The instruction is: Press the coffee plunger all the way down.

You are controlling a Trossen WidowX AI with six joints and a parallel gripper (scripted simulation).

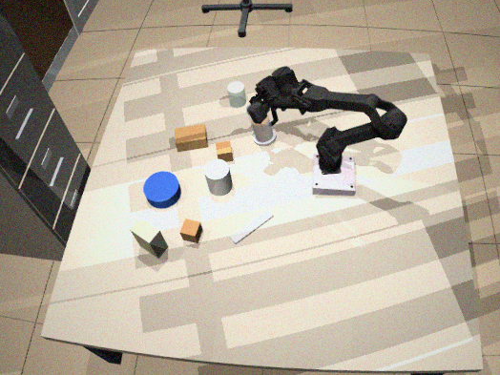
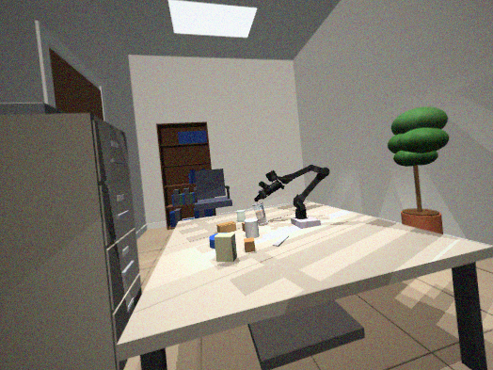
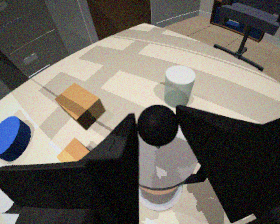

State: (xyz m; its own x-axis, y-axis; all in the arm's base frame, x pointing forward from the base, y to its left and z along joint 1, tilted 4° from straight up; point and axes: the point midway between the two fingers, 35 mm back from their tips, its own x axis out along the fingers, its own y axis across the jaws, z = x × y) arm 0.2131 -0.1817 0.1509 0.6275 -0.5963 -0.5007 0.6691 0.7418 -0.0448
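The coffee press point(image 1: 262, 133) point(image 2: 261, 215) point(image 3: 162, 167) stands on the table, a clear cylinder on a pale round base. Its black plunger knob point(image 3: 158, 125) sits close above the lid, with almost no rod showing. A brownish band shows low inside the cylinder in the wrist view. My gripper point(image 1: 259, 117) point(image 2: 257, 199) point(image 3: 155, 115) is over the top of the press, shut on the plunger knob, with one black finger on each side. The knob is hidden by the gripper in the top view. Whether the press leans slightly is hard to tell.
A pale green cylinder point(image 1: 237, 94) point(image 3: 179, 87) stands behind the press. An orange block point(image 1: 191, 137) point(image 3: 80, 104), a small orange block point(image 1: 224, 152), a grey cylinder point(image 1: 218, 179) and a blue disc point(image 1: 161, 189) lie left or front-left. A green block point(image 1: 152, 241), orange cube point(image 1: 191, 231) and white bar point(image 1: 252, 229) are nearer the front.
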